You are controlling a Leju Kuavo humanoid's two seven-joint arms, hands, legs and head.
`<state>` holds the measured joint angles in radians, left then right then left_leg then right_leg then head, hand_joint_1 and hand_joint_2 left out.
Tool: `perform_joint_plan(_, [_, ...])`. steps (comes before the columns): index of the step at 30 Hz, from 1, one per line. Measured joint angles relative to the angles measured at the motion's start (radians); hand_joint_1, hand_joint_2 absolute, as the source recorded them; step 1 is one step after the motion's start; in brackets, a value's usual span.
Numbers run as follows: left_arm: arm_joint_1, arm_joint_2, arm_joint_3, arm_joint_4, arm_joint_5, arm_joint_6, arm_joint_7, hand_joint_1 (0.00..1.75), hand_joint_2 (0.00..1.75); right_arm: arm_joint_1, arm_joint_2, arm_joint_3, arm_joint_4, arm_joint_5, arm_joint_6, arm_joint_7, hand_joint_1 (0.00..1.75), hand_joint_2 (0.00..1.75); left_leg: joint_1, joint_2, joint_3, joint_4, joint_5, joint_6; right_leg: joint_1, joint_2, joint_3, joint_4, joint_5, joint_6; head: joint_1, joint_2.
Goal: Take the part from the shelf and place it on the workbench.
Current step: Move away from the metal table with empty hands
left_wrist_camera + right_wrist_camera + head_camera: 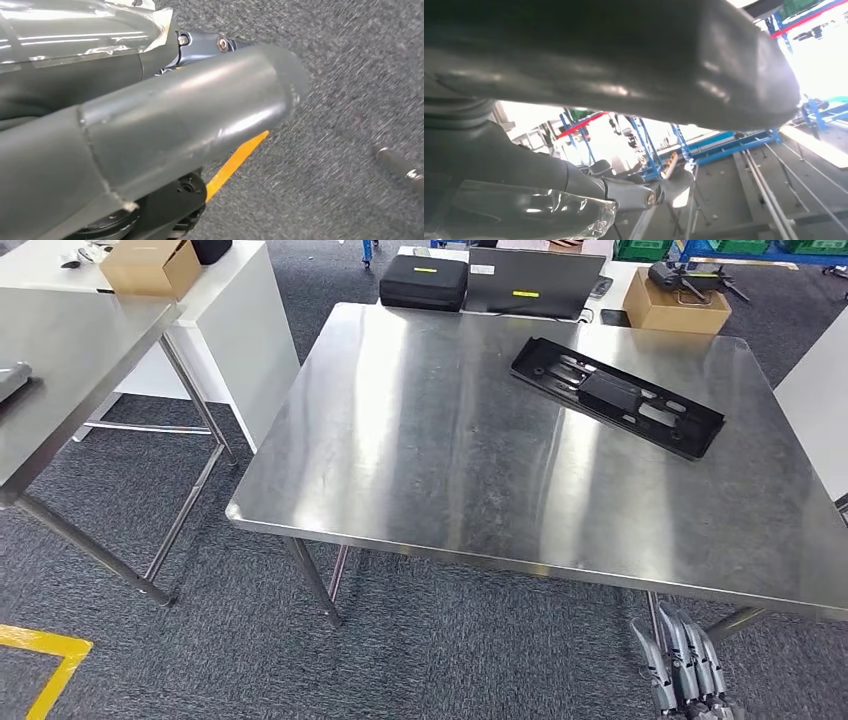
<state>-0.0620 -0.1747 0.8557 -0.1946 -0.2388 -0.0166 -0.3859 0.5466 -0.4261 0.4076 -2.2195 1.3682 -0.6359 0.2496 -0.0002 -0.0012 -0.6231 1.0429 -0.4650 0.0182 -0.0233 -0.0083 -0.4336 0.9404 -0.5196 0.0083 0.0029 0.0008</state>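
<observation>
Nearest me, my right hand (685, 665) hangs below the near edge of the workbench (430, 470), fingers straight and loosely together, holding nothing. My left hand (150, 125) hangs over the carpet; I cannot tell its finger state from this blurred wrist view. Farther out, the black part (617, 396) lies flat on the workbench's far right, so I judge the placing done.

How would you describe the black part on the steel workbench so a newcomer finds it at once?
Start at the large steel workbench in the middle of the head view. Toward its far right corner lies the black part, a long flat panel set diagonally. Unlike the black case and cardboard box beyond the bench, it is thin and has several cut-out slots.
</observation>
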Motion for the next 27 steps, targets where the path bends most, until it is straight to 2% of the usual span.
perform_joint_plan(2, [0.000,0.000,0.001,0.000,0.000,0.000,0.000,0.00,0.00,0.002,0.007,-0.003,0.005,-0.002,0.000,0.000,0.00,0.00,0.007,-0.001,-0.025,0.112,-0.105,-0.012,0.001,-0.004,-0.022,0.002,0.020,-0.014,-0.002,0.000])
perform_joint_plan(3, [0.000,0.000,0.001,0.000,0.000,0.000,0.000,0.00,0.00,0.003,0.010,-0.003,0.008,-0.002,0.000,0.000,0.00,0.00,0.009,-0.001,-0.035,0.172,-0.137,-0.018,0.002,-0.005,-0.036,0.004,0.030,-0.015,-0.002,0.000])
perform_joint_plan(4, [0.000,0.000,0.002,0.000,0.000,0.000,0.000,0.00,0.00,0.003,0.013,-0.003,0.010,-0.005,0.000,-0.002,0.00,0.00,0.012,-0.001,-0.036,0.215,-0.148,-0.022,0.003,-0.006,-0.051,0.008,0.039,-0.014,-0.002,0.000])
perform_joint_plan(5, [0.000,0.000,0.002,0.000,-0.001,0.000,0.000,0.00,0.00,0.005,0.017,-0.005,0.013,-0.018,0.000,-0.010,0.00,0.00,0.015,-0.001,-0.022,0.228,-0.134,-0.025,0.004,-0.006,-0.065,0.013,0.047,-0.011,-0.002,0.000])
perform_joint_plan(6, [0.000,0.000,0.002,0.000,-0.002,0.000,0.000,0.00,0.00,0.007,0.027,-0.012,0.020,-0.052,0.000,-0.032,0.00,0.00,0.018,-0.001,0.009,0.204,-0.106,-0.026,0.003,-0.006,-0.078,0.020,0.054,-0.007,-0.002,0.000])
perform_joint_plan(7, [-0.001,0.000,0.002,0.000,-0.003,-0.001,0.000,0.00,0.00,0.011,0.044,-0.026,0.033,-0.111,0.000,-0.074,0.00,0.00,0.022,-0.001,0.054,0.149,-0.078,-0.027,0.002,-0.006,-0.090,0.029,0.059,-0.002,-0.003,0.000])
perform_joint_plan(8, [-0.001,0.001,0.002,0.000,-0.006,-0.002,0.000,0.00,0.00,0.014,0.073,-0.053,0.058,-0.196,0.000,-0.143,0.00,0.00,0.023,-0.002,0.105,0.076,-0.065,-0.026,0.004,-0.006,-0.102,0.037,0.064,0.004,-0.003,0.000])
perform_joint_plan(9, [-0.002,0.001,0.002,0.000,-0.010,-0.003,0.001,0.00,0.00,0.011,0.113,-0.093,0.100,-0.295,0.000,-0.236,0.00,0.00,0.023,-0.003,0.145,0.011,-0.064,-0.025,0.005,-0.007,-0.113,0.043,0.070,0.010,-0.002,0.000])
perform_joint_plan(10, [-0.002,0.001,0.002,0.000,-0.015,-0.005,0.002,0.00,0.00,0.000,0.163,-0.150,0.162,-0.389,0.000,-0.347,0.00,0.00,0.021,-0.004,0.169,-0.034,-0.070,-0.022,0.007,-0.008,-0.121,0.047,0.077,0.017,-0.002,0.000])
perform_joint_plan(11, [-0.001,0.001,0.002,0.000,-0.021,-0.005,0.003,0.00,0.00,-0.027,0.218,-0.223,0.247,-0.470,0.000,-0.461,0.00,0.00,0.017,-0.004,0.176,-0.057,-0.076,-0.016,0.008,-0.009,-0.126,0.046,0.087,0.024,-0.002,0.000])
perform_joint_plan(13, [0.000,0.002,0.002,0.000,-0.030,-0.006,0.006,0.00,0.00,-0.127,0.315,-0.410,0.497,-0.539,0.000,-0.648,0.00,0.00,0.014,0.000,0.161,-0.070,-0.061,0.006,0.008,-0.009,-0.132,0.038,0.106,0.039,-0.002,0.000])
perform_joint_plan(14, [-0.002,0.002,0.002,0.000,-0.033,-0.006,0.007,0.00,0.00,-0.194,0.349,-0.521,0.657,-0.526,0.000,-0.695,0.00,0.00,0.013,0.004,0.151,-0.076,-0.048,0.020,0.008,-0.008,-0.140,0.043,0.100,0.041,-0.002,0.000])
perform_joint_plan(15, [-0.004,0.004,0.002,0.000,-0.034,-0.006,0.008,0.00,0.00,-0.260,0.373,-0.632,0.827,-0.496,0.002,-0.708,0.00,0.00,0.013,0.006,0.138,-0.082,-0.032,0.034,0.008,-0.006,-0.151,0.064,0.077,0.039,0.001,0.000])
perform_joint_plan(16, [-0.006,0.005,0.002,0.000,-0.035,-0.008,0.006,0.00,0.00,-0.318,0.389,-0.732,0.988,-0.466,0.008,-0.692,0.00,0.00,0.012,0.006,0.125,-0.085,-0.018,0.043,0.006,-0.005,-0.166,0.101,0.039,0.033,0.005,0.000])
perform_joint_plan(18, [-0.006,0.013,0.001,0.000,-0.039,-0.015,-0.001,0.00,0.00,-0.416,0.416,-0.901,1.287,-0.438,0.069,-0.569,0.00,0.00,0.009,0.003,0.095,-0.085,0.007,0.049,0.004,-0.001,-0.201,0.227,-0.049,0.022,0.012,0.000])
perform_joint_plan(19, [-0.004,0.017,0.001,0.000,-0.042,-0.020,-0.006,0.00,0.00,-0.451,0.429,-0.966,1.412,-0.431,0.123,-0.475,0.00,0.00,0.008,0.002,0.080,-0.084,0.019,0.048,0.004,0.001,-0.209,0.283,-0.069,0.025,0.014,0.000])
perform_joint_plan(20, [-0.003,0.022,0.001,0.000,-0.045,-0.024,-0.010,0.00,0.00,-0.479,0.444,-1.019,1.523,-0.417,0.182,-0.366,0.00,0.00,0.007,0.002,0.066,-0.082,0.031,0.047,0.004,0.002,-0.205,0.318,-0.071,0.033,0.015,0.000])
perform_joint_plan(21, [-0.002,0.026,0.000,0.000,-0.048,-0.028,-0.013,0.00,0.00,-0.499,0.459,-1.057,1.607,-0.396,0.233,-0.261,0.00,0.00,0.007,0.003,0.054,-0.080,0.041,0.044,0.004,0.003,-0.183,0.314,-0.054,0.043,0.016,0.000])
perform_joint_plan(22, [-0.003,0.029,0.000,0.000,-0.051,-0.031,-0.016,0.00,0.00,-0.514,0.476,-1.084,1.679,-0.372,0.272,-0.162,0.00,0.00,0.007,0.005,0.041,-0.076,0.050,0.039,0.002,0.003,-0.143,0.270,-0.031,0.052,0.016,0.000])
perform_joint_plan(23, [-0.003,0.032,-0.001,0.000,-0.053,-0.032,-0.017,0.00,0.00,-0.528,0.492,-1.099,1.736,-0.348,0.300,-0.082,0.00,0.00,0.006,0.007,0.029,-0.070,0.058,0.033,-0.001,0.003,-0.091,0.200,-0.015,0.058,0.016,0.000])
perform_joint_plan(24, [-0.004,0.035,-0.002,0.000,-0.055,-0.033,-0.018,0.00,0.00,-0.540,0.508,-1.108,1.783,-0.322,0.327,-0.016,0.00,0.00,0.004,0.009,0.016,-0.063,0.066,0.026,0.001,0.006,-0.041,0.124,-0.011,0.059,0.017,0.000])
perform_joint_plan(25, [-0.005,0.038,-0.002,0.000,-0.057,-0.033,-0.019,0.00,0.00,-0.551,0.523,-1.111,1.823,-0.294,0.359,0.035,0.00,0.00,0.000,0.012,0.005,-0.058,0.074,0.020,0.002,0.008,-0.006,0.063,-0.014,0.056,0.016,0.000])
perform_joint_plan(26, [-0.006,0.042,-0.003,0.000,-0.060,-0.032,-0.019,0.00,0.00,-0.560,0.535,-1.110,1.856,-0.264,0.399,0.071,0.00,0.00,-0.003,0.015,-0.002,-0.054,0.082,0.014,0.006,0.010,0.007,0.030,-0.021,0.051,0.016,0.000])
perform_joint_plan(27, [-0.006,0.046,-0.003,0.000,-0.062,-0.031,-0.019,0.00,0.00,-0.566,0.545,-1.107,1.883,-0.238,0.446,0.096,0.00,0.00,-0.005,0.017,-0.007,-0.052,0.091,0.010,0.010,0.011,0.005,0.019,-0.023,0.045,0.015,0.000])
